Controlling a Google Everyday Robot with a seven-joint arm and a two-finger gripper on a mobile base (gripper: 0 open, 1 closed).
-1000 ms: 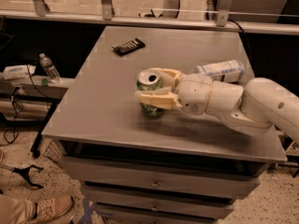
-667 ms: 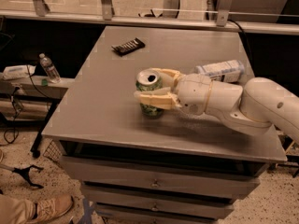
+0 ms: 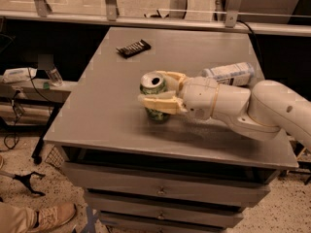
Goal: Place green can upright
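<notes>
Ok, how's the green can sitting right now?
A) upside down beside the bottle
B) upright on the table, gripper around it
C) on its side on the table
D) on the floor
B: the green can stands on the table, open top up, with the gripper opening around its sides.

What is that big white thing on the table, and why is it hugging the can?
That white thing is a robot arm. At its end is the gripper, a hand with two fingers. One camera looks down at the grey table from the front. The fingers are letting go of the green can; it stands upright on the table. Behind the arm a clear plastic bottle lies on its side. Farther back lies a small dark flat thing; I cannot tell what it is.
</notes>
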